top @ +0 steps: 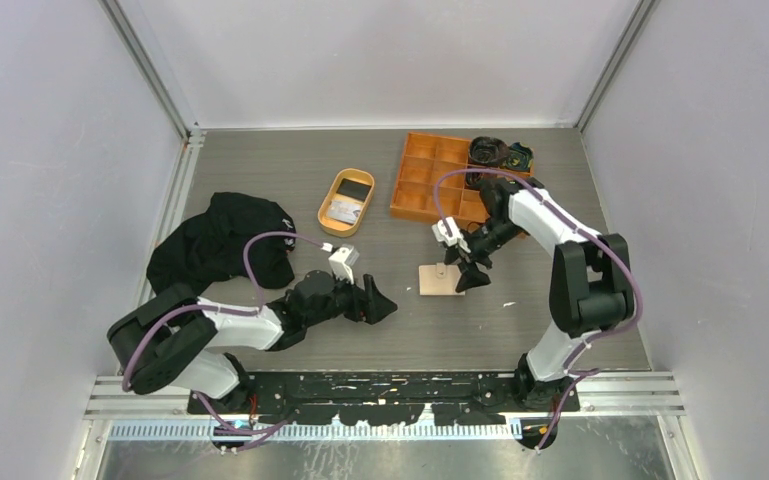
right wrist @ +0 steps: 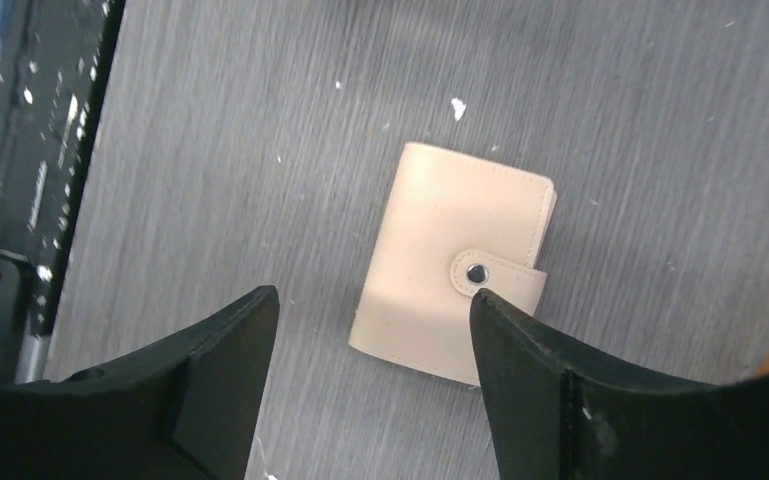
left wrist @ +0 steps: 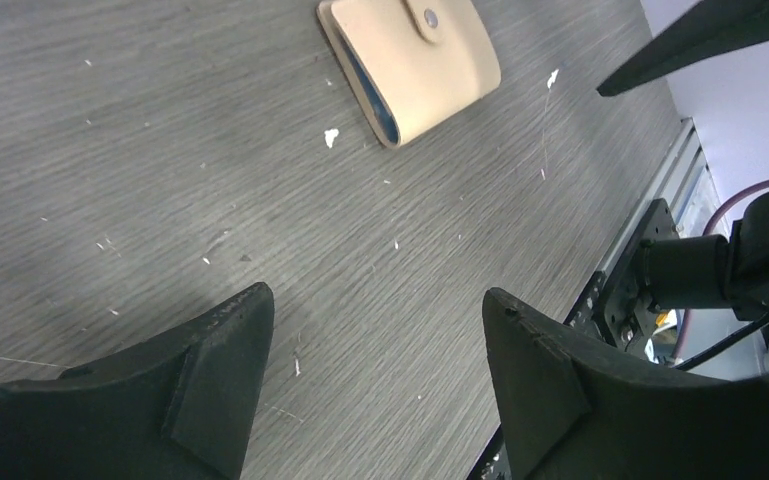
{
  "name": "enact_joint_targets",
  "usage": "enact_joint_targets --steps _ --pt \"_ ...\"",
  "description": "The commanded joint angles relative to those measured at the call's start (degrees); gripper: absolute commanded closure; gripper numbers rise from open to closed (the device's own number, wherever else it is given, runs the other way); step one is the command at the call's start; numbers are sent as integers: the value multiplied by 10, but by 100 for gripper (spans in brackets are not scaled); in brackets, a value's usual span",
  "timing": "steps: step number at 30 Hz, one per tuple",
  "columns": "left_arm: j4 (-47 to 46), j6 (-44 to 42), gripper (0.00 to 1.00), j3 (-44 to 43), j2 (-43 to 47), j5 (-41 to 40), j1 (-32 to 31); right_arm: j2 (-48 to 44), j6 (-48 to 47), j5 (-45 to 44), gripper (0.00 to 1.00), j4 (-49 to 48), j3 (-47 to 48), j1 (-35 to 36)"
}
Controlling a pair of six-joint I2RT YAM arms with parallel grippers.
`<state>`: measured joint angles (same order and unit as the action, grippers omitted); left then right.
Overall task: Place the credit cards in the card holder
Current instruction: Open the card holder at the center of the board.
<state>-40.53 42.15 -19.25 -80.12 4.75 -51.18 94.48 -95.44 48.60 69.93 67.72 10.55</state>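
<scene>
The beige card holder lies folded on the table, its snap tab fastened. In the left wrist view a blue edge shows in the side slot of the card holder. A light grey-white credit card and a dark one lie in the oval orange-tan tray. My right gripper hovers open just over the holder, with nothing between its fingers. My left gripper is open and empty, low over bare table to the holder's left.
A crumpled black cloth lies at the left. An orange compartment box stands at the back right, with a dark bundle by its far corner. Small white flecks dot the table.
</scene>
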Motion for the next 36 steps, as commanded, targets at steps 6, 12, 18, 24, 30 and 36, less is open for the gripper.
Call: enact_joint_targets --steps 6,12,18,24,30,36 --pt "-72 23 25 -7 -56 37 7 66 -37 -126 27 -52 64 58" --pt "-72 30 25 -10 -70 40 11 110 -64 -205 30 -88 84 95" --pt "-69 35 25 -11 -79 44 13 136 -88 -253 34 -100 87 121" --pt "-78 47 26 -16 -99 54 14 148 -93 -264 46 -91 80 133" --pt "-99 70 26 -21 -124 69 15 129 -78 -256 61 -84 55 134" --pt "-77 89 31 -32 -137 53 14 76 -8 -223 76 -89 9 134"
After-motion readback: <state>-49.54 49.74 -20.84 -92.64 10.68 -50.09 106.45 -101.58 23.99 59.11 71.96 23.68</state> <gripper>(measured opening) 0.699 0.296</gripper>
